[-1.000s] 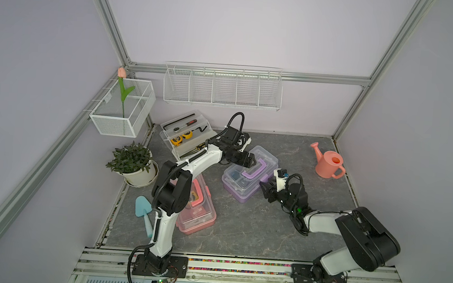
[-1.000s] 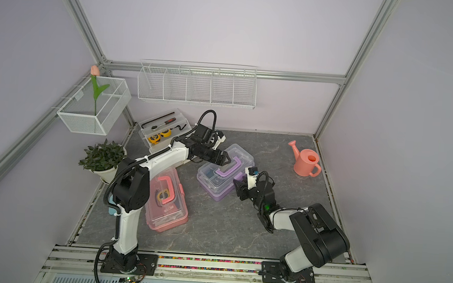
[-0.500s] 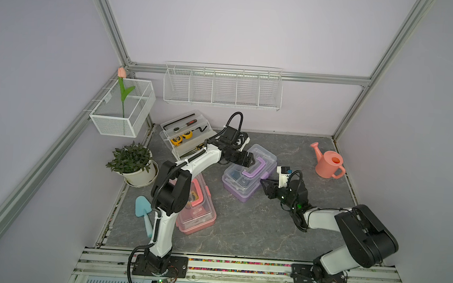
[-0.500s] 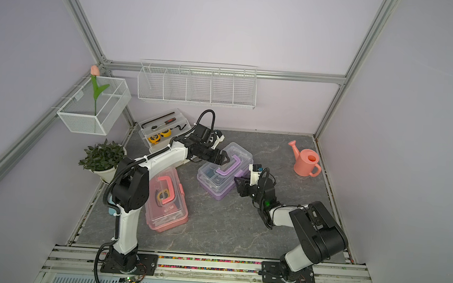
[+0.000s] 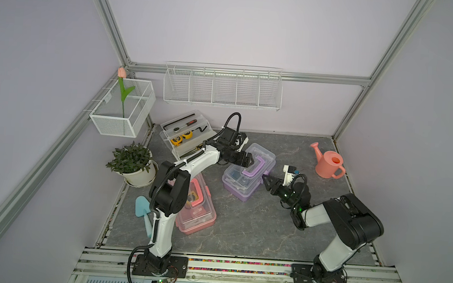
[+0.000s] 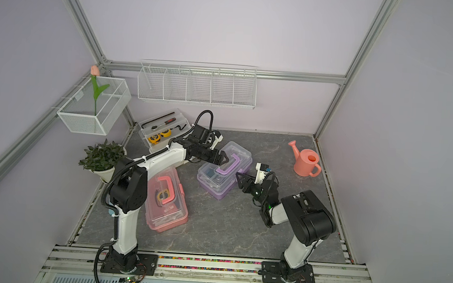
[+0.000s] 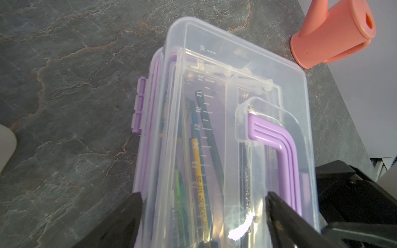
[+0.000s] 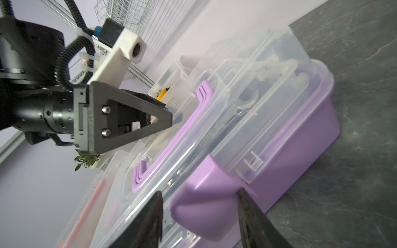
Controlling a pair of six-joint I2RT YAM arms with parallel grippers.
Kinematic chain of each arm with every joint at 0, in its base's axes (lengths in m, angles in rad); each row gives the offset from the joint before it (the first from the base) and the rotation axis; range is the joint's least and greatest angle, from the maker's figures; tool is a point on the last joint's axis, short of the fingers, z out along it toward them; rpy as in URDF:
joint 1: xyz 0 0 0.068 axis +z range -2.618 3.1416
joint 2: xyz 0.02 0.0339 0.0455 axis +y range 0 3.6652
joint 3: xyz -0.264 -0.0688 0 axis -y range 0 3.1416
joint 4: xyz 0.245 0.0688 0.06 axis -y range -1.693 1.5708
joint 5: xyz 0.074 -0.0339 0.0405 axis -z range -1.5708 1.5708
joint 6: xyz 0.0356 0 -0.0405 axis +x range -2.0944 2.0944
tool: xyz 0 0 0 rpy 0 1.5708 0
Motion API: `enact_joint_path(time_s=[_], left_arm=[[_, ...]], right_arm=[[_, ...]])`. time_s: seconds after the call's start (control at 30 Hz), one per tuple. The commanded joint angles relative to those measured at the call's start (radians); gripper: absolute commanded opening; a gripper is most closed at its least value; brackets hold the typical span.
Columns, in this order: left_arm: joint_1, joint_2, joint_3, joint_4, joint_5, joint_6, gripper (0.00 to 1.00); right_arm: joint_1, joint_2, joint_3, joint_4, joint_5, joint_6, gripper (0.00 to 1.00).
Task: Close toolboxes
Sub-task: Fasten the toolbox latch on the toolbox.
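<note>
The purple toolbox (image 5: 247,174) lies mid-table with its clear lid (image 7: 234,70) down on the base. My left gripper (image 5: 251,160) (image 7: 203,194) is open above the lid. One finger sits beside the purple handle (image 7: 277,141), the other outside the hinged edge. My right gripper (image 5: 266,180) (image 8: 199,191) is open at the box's front, its fingers either side of the purple latch (image 8: 206,204), which sticks outward. The pink toolbox (image 5: 196,214) lies near the left arm's base, lid down. The white toolbox (image 5: 186,133) sits at the back left with tools showing.
A pink watering can (image 5: 328,164) stands back right. A potted plant (image 5: 132,162) and a blue trowel (image 5: 142,210) sit along the left edge. Wire baskets hang on the back wall (image 5: 222,88) and on the left wall (image 5: 123,109), the latter holding a tulip.
My right gripper has turned and shifted slightly toward the back along the purple toolbox's front, its jaws as wide as before. The left arm has not moved.
</note>
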Motion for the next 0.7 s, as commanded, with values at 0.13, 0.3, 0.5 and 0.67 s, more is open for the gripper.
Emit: enact_joint_path(time_s=[0.13, 0.3, 0.5, 0.67], left_arm=[[-0.019, -0.012, -0.034, -0.100, 0.045, -0.018, 0.89], [-0.018, -0.022, -0.055, -0.094, 0.040, -0.022, 0.89], [-0.018, -0.028, -0.070, -0.090, 0.039, -0.024, 0.89], [-0.019, -0.028, -0.073, -0.090, 0.039, -0.024, 0.89]], right_arm=[[-0.008, 0.052, 0.002, 0.113, -0.015, 0.094, 0.56], [-0.011, 0.115, -0.001, 0.140, -0.015, 0.149, 0.47], [-0.012, 0.103, -0.002, 0.104, 0.004, 0.164, 0.57], [-0.012, 0.095, 0.027, -0.020, -0.021, 0.219, 0.60]])
